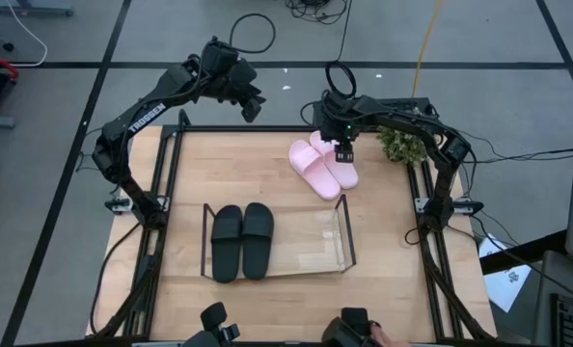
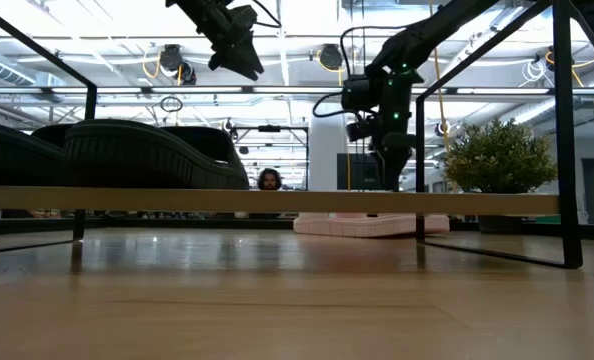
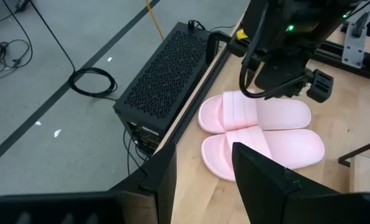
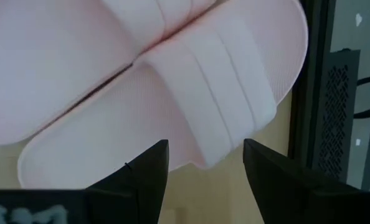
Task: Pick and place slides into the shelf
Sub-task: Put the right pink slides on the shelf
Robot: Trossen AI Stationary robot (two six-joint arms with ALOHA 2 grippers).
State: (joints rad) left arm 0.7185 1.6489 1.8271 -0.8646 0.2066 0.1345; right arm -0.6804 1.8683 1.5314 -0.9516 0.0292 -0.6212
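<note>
Right gripper (image 1: pixel 343 151) hangs open and empty directly over the pale pink rubber slide sandals (image 1: pixel 323 166), which run far-left to near-right; left gripper (image 1: pixel 251 108) open, farther off.

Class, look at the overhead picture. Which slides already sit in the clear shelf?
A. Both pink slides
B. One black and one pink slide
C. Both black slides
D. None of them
C: the black slides lie side by side at the left end of the shelf, while the pink slides are on the table beyond it, under the open right gripper.
</note>
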